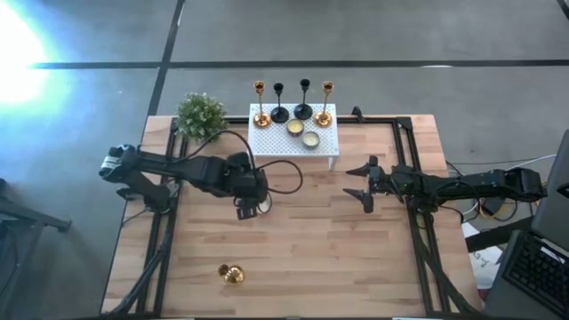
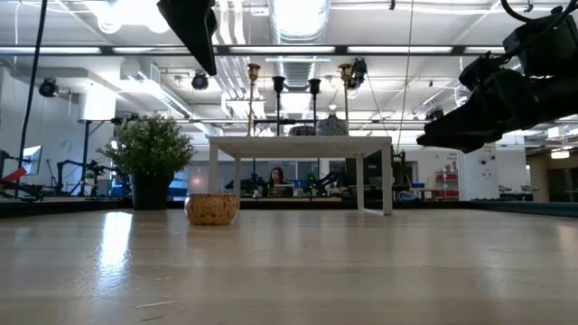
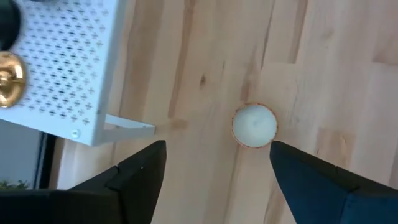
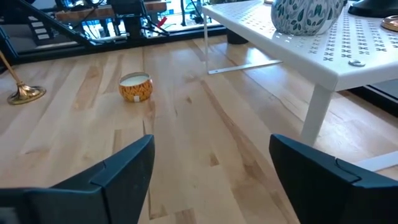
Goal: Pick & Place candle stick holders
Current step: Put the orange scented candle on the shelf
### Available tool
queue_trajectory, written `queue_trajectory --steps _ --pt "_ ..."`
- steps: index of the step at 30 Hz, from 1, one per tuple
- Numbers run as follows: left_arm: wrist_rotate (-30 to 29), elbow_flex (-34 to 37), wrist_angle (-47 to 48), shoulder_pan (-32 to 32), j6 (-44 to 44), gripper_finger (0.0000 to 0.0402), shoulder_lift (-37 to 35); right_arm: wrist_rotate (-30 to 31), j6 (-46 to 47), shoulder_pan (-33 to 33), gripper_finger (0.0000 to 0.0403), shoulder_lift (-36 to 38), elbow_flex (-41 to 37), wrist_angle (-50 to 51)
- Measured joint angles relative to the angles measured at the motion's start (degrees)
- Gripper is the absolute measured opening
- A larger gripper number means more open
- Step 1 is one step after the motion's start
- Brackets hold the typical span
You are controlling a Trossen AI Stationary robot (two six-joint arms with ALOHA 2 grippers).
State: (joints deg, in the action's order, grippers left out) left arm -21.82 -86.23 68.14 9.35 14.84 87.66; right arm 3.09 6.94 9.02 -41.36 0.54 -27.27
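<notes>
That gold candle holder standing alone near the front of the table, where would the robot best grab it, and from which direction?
Probably by the slim stem, coming straight down from above. The gold candle holder stands upright on the wooden table, so its flared base gives no easy hold, while the stem fits between two fingers. Nothing crowds it. The left tool, open above a small candle, is nearer than the right tool.

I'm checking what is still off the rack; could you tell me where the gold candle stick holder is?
In the high view, the gold candle stick holder stands upright on the table's near left part, in front of the left gripper.
</notes>
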Motion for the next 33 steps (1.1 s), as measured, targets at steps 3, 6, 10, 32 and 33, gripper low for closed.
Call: queue_trajectory --steps 3,6,10,32,33 --pt "1.64 1.00 -0.88 -0.22 -0.01 0.0289 -0.03 0.00 0.05 0.00 0.0304 0.00 0.00 0.02" --pt "2.67 2.23 -1.64 -0.39 -0.17 0.0289 -0.03 0.00 -0.02 0.00 0.0302 0.02 0.02 0.02" --pt "4.96 3.79 -3.40 -0.71 -1.28 0.0289 -0.03 -0.01 -0.02 0.00 0.0307 0.02 0.02 0.00" --pt "15.67 15.24 -18.24 -5.57 -6.79 0.0289 0.17 -0.02 -0.02 0.00 0.0317 0.02 0.02 0.02" --pt "15.80 15.99 -18.92 -5.89 -7.22 0.0289 0.17 -0.02 -0.02 0.02 0.0315 0.02 0.02 0.00"
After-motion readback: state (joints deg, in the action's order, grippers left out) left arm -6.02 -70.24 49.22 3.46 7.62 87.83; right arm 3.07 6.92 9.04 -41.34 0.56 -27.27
